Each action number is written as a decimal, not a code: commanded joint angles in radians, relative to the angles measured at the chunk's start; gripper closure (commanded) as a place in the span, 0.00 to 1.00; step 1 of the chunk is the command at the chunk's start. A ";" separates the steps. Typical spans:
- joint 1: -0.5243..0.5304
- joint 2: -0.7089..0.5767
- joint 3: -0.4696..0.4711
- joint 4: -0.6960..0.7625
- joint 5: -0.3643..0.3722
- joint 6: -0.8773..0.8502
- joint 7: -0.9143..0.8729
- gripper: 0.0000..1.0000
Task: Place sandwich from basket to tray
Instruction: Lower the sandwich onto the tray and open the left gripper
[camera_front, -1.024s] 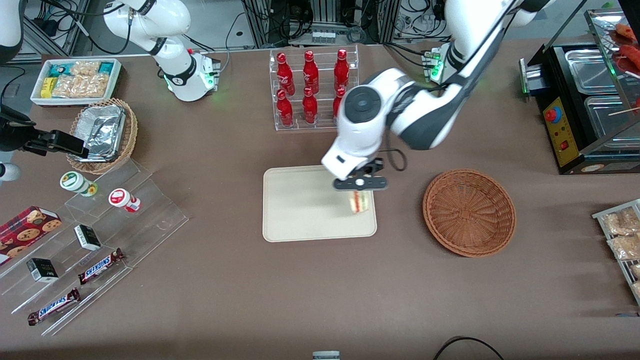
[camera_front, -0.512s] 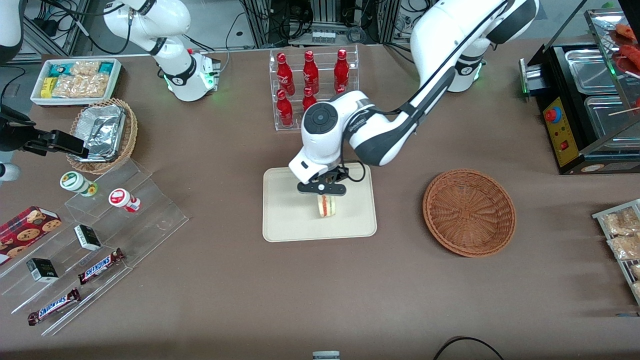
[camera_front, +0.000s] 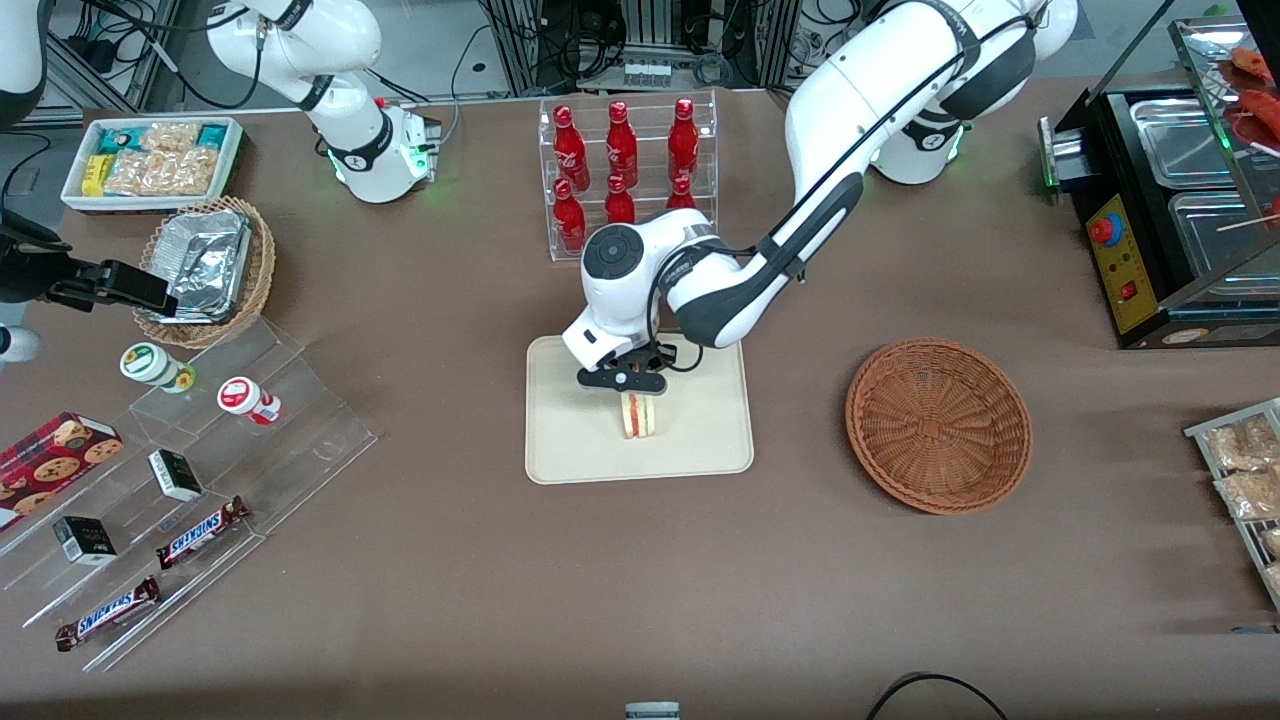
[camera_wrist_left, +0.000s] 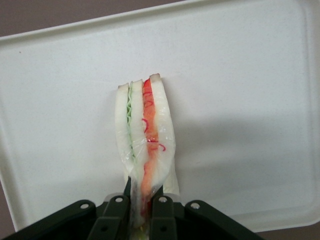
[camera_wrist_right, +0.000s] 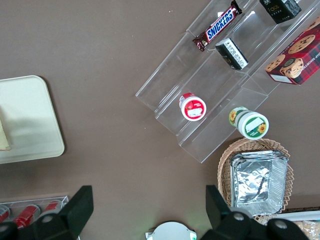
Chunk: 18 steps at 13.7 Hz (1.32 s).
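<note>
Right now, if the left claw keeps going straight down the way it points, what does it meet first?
The tray. The claw, shut on the sandwich, points down at it; the sandwich's tip would likely touch first, though the remaining gap is unclear.

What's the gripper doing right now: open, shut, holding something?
Left gripper: shut on the sandwich, held on edge over the tray.

the sandwich (camera_wrist_left: 145, 132) shows pale white bread with a green layer and a red-orange layer running along its edge, pinched in the black gripper (camera_front: 628, 384) over the plain cream-beige tray (camera_front: 580, 440). the basket (camera_front: 938, 425) is reddish-brown wicker with a ribbed weave fanning from its centre, and the table (camera_front: 640, 580) is flat brown. the bottles (camera_front: 620, 165) in the clear rack are bright red.
</note>
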 joint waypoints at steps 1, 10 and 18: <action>-0.016 0.019 0.007 0.033 0.023 -0.002 -0.023 0.57; 0.024 -0.108 0.007 0.053 -0.009 -0.068 -0.110 0.01; 0.225 -0.415 0.004 0.043 -0.191 -0.350 -0.082 0.01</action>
